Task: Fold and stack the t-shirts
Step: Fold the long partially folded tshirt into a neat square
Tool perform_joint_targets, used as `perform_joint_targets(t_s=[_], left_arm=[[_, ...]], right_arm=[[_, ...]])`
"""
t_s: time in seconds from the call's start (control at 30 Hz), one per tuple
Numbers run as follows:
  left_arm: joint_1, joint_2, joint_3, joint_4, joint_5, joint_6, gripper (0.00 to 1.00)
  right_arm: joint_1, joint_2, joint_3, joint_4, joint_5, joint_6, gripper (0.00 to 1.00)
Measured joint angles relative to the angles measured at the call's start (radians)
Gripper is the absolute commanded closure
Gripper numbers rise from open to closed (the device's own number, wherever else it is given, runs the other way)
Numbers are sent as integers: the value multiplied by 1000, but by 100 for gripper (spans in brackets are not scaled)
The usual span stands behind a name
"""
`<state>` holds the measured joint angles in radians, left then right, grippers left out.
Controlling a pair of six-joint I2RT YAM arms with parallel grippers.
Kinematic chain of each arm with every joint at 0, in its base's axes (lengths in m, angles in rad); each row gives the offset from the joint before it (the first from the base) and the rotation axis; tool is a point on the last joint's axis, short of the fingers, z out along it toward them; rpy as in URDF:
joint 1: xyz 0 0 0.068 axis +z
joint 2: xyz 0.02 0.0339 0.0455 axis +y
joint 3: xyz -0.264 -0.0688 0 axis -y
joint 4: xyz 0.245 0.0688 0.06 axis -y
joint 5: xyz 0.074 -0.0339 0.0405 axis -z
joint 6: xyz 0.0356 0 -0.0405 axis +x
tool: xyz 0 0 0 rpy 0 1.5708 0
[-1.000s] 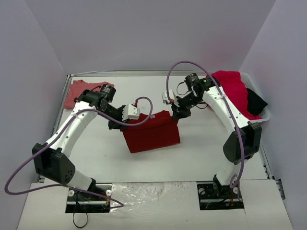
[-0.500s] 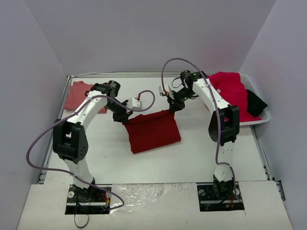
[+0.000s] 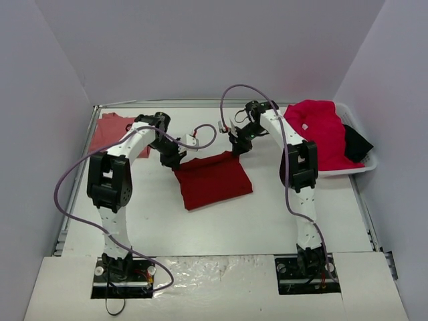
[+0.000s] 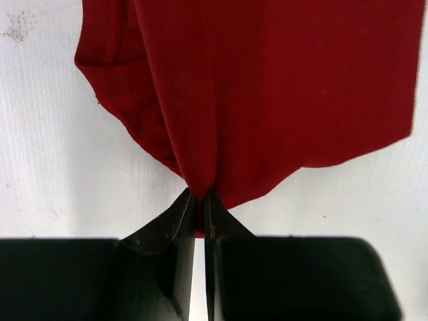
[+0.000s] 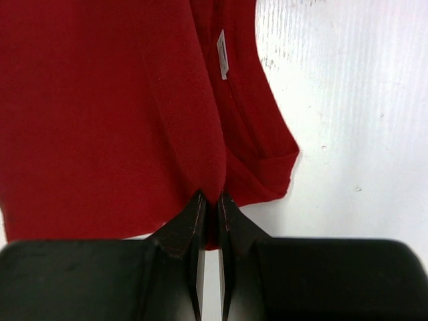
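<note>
From above, the crimson t-shirt (image 3: 215,180) lay mid-desk (image 3: 267,221), its far corners taken by the left gripper (image 3: 175,160) and the right gripper (image 3: 238,148). The left wrist view showed fingers (image 4: 167,224) pressed together on a gathered bit of hem. In the right wrist view the fingers (image 5: 175,231) pinched the cloth likewise. To my eye, both ought to travel level and together, edge taut, for a square fold.

On the white desk (image 3: 267,221) lie a dark red cloth t-shirt (image 3: 214,182) in the middle, a faded pink cloth t-shirt (image 3: 107,131) far left, and a white plastic basket (image 3: 368,162) far right.
</note>
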<state>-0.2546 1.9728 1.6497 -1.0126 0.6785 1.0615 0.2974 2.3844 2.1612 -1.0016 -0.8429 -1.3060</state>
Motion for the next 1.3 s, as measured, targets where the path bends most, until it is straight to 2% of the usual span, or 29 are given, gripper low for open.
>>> perform_joint_targets(t_s=[0.27,0.4,0.43,0.53,0.6,0.67,0.8,1.0,1.13,1.3], left_arm=[[1,102,38,62,-7,-21,98],[1,130,48,95,-15,-45,97],[1,135,48,106,-19,-51,98],[1,146,48,143,-36,-82,86],[1,147,48,175,-49,-108,85],[1,146,48,204,-59,-134,85],[1,142,48,262,-101,-175,77],[1,78,47,331,-192,-240,71],[2,-47,0,390,-255,-301,70],[14,-283,-167,457,-296,-425,65]], right_arm=[[-21,80,13,14,2,6,98],[-27,85,20,30,2,24,85],[-29,85,21,38,2,27,66],[-34,89,26,73,13,55,55],[-37,95,27,104,19,77,51],[-40,98,27,136,28,104,50],[-42,93,12,241,60,182,50],[-28,-10,-149,463,156,338,49],[-8,-139,-227,554,254,402,49],[66,-393,-386,662,385,456,47]])
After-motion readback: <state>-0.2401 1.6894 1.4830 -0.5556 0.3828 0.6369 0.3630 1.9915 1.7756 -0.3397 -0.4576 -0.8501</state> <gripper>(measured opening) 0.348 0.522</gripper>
